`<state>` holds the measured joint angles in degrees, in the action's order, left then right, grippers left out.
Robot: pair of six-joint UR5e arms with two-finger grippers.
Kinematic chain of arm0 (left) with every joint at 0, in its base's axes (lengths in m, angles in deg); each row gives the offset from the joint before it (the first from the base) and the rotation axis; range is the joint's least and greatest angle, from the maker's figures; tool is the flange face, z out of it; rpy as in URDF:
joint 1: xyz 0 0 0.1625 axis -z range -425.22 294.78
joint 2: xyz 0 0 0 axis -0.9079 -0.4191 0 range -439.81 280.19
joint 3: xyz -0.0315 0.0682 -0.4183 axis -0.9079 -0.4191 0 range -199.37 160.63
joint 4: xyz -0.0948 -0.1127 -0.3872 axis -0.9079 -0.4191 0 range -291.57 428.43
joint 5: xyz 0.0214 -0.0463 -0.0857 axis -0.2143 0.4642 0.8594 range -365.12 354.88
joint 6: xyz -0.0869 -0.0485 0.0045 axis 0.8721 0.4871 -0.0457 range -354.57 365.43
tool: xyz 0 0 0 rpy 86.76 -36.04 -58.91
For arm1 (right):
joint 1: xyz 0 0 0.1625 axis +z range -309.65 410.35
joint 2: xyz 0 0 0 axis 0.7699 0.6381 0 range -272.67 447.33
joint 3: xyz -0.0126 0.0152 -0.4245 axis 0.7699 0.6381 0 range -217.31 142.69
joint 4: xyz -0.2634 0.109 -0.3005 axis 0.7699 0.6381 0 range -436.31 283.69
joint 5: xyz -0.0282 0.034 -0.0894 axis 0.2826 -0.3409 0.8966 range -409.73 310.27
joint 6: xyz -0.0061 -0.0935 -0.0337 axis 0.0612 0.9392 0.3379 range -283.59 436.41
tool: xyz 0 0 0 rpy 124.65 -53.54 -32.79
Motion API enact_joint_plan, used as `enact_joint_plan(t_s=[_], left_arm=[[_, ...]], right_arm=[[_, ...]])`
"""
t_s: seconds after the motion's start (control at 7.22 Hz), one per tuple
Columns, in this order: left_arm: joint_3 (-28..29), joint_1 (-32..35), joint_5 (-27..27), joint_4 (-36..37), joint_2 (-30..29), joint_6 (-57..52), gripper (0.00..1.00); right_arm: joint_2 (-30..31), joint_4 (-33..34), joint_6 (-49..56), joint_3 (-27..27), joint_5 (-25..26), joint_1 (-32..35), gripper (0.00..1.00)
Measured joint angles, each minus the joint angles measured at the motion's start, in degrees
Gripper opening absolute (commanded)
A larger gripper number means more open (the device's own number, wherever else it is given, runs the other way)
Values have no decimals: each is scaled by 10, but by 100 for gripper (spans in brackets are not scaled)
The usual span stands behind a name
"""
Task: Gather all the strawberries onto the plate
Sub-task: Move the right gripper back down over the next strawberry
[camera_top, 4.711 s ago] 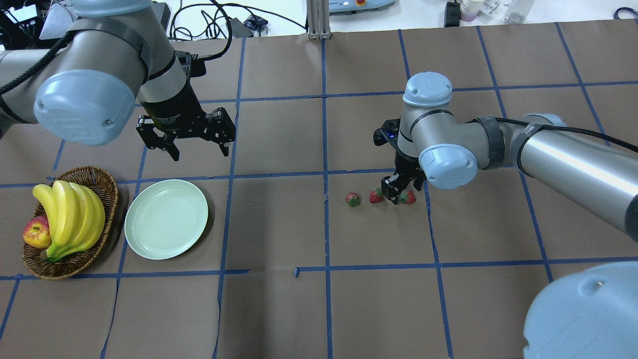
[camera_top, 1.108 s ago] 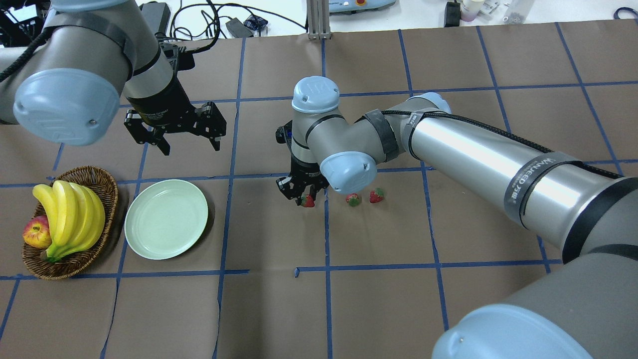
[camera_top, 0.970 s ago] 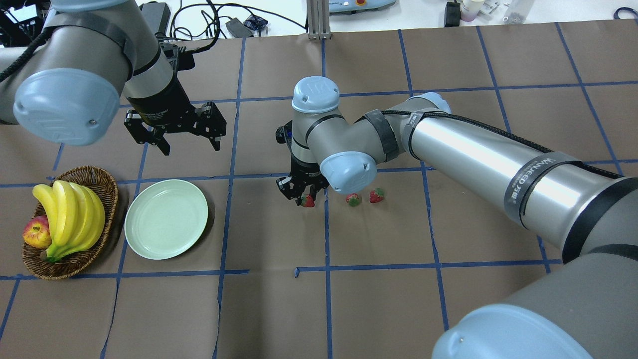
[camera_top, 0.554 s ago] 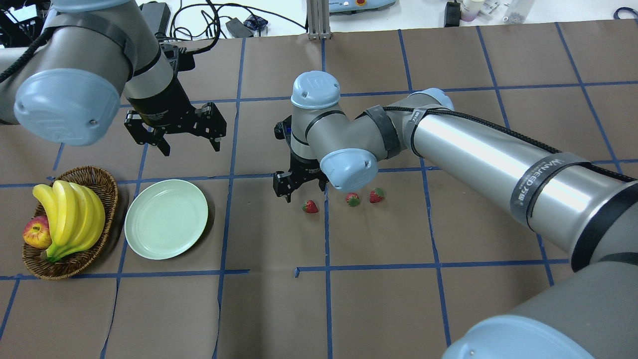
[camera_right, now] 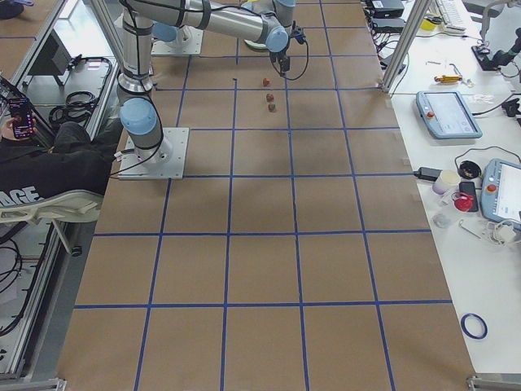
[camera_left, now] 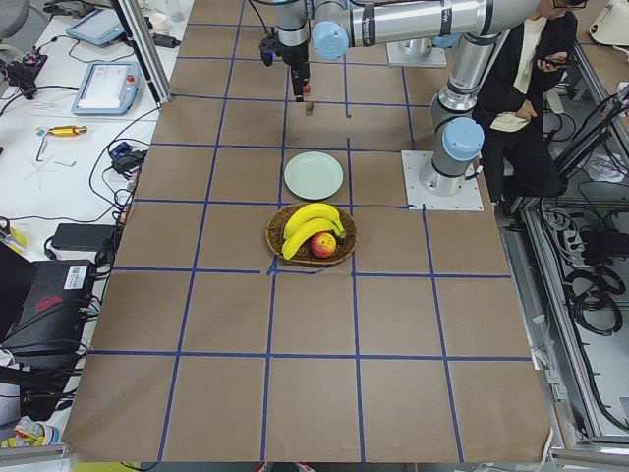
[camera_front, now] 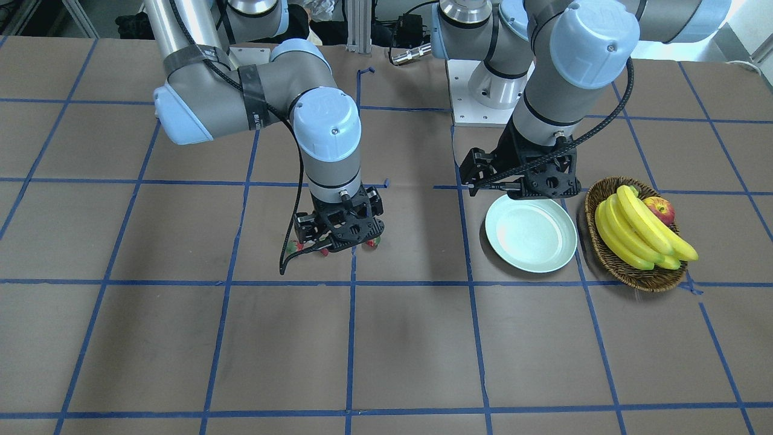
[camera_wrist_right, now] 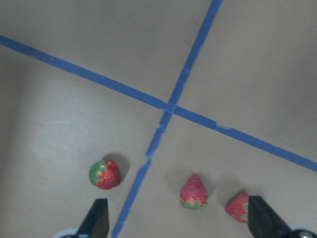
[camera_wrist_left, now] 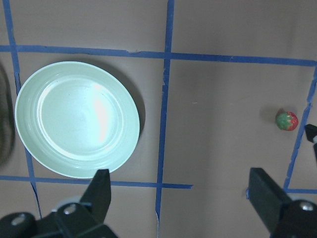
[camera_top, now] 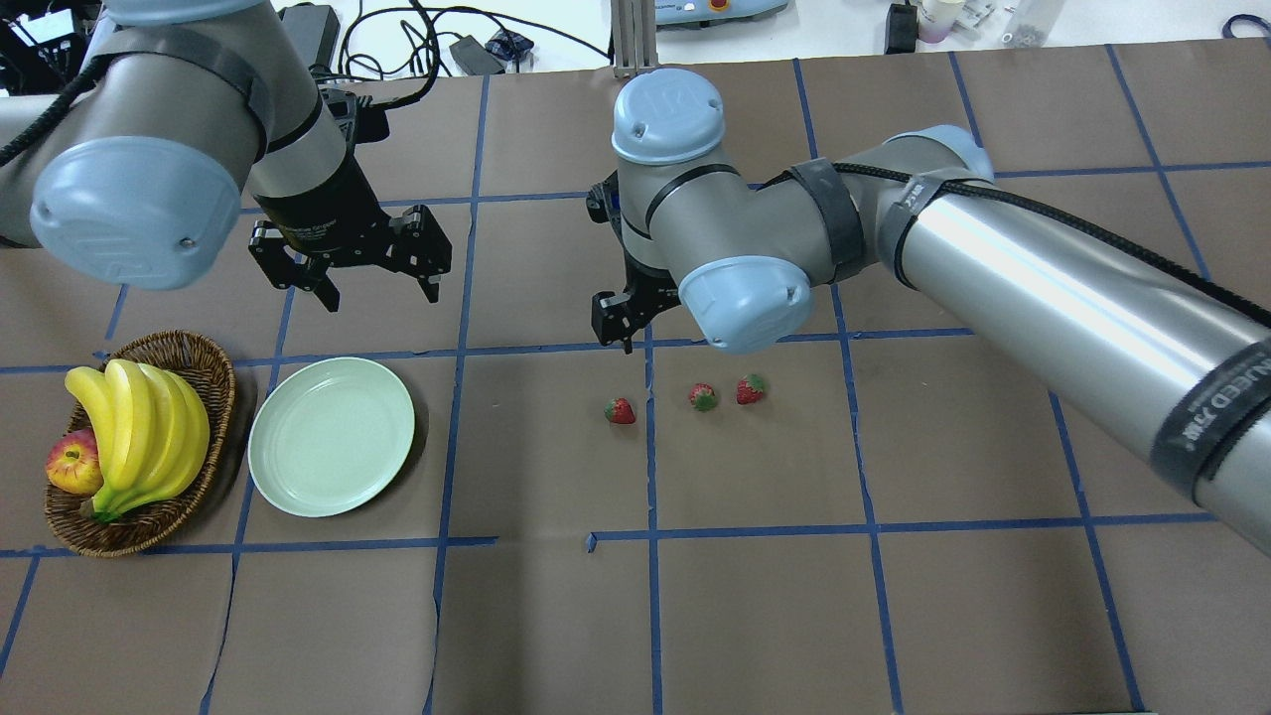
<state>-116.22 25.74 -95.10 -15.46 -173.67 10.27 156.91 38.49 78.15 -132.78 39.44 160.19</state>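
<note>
Strawberries (camera_top: 703, 397), all three, lie on the brown table cover (camera_top: 536, 616) in a loose row, none of them on the plate (camera_top: 331, 437). From the overhead camera I see the strawberry nearest the plate (camera_top: 620, 410) just on the plate's side of a blue tape line (camera_top: 651, 467). The other two sit across that line, close together but not touching. The plate sits well off to the robot's left of the row, bare. The wicker basket (camera_top: 213, 362) is just beside it, holding bananas (camera_top: 139, 427) and an apple (camera_top: 71, 465).

My right gripper (camera_wrist_right: 177, 225) hangs over the row with nothing in it. Its wrist camera shows both fingers wide apart at the bottom corners, with the three berries on the cover in view between them. Overhead, only one of its fingers (camera_top: 611, 320) shows, the rest hidden under the wrist joint. It seems to stand clear above the paper, though I can't judge height well from there. In the front view that gripper's body covers most of the berries.

My left gripper (camera_top: 380, 288) is up off the table on the far side of the plate, jaws spread and empty. Its wrist camera looks down on the whole plate at one side and one strawberry near the opposite edge, well apart from the plate.
</note>
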Motion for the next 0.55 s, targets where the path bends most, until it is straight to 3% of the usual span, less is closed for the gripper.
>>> enact_joint_plan(t_s=[0.28,0.55], left_arm=[[0,1,0,0,-1,2,100],[0,4,0,0,-2,6,100]], right_arm=[[3,-45,-9,-9,7,-58,100],[3,-61,-108,-36,3,-88,100]])
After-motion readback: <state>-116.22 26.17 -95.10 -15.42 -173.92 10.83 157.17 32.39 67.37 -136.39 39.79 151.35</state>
